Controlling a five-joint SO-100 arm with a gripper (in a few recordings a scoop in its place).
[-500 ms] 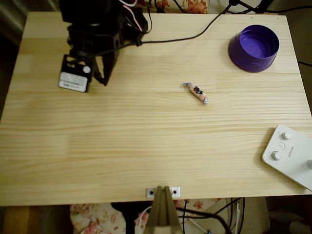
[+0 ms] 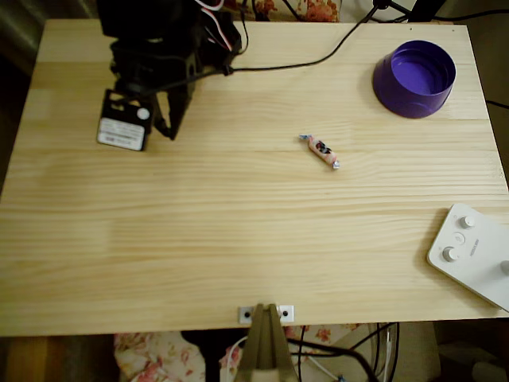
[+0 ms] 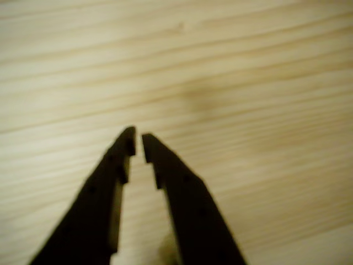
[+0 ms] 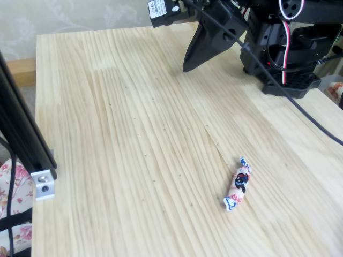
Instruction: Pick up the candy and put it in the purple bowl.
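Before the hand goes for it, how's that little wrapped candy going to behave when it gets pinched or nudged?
The candy looks tiny and probably very light, so a nudge may just skid it across the smooth wooden table. Its rounded body might roll sideways. The twisted wrapper ends look thin and would likely crumple, so pinching the middle seems safer.

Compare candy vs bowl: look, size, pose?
Size: the candy is tiny, and the bowl is many times wider.
Look: the candy is pinkish with dark marks and twisted whitish ends, whereas the bowl is plain purple.
Pose: the candy lies on its side mid-table, at a slant in the overhead view, while the bowl stands upright and open near the far right corner.
Shared: both rest on the table, away from the pincer.
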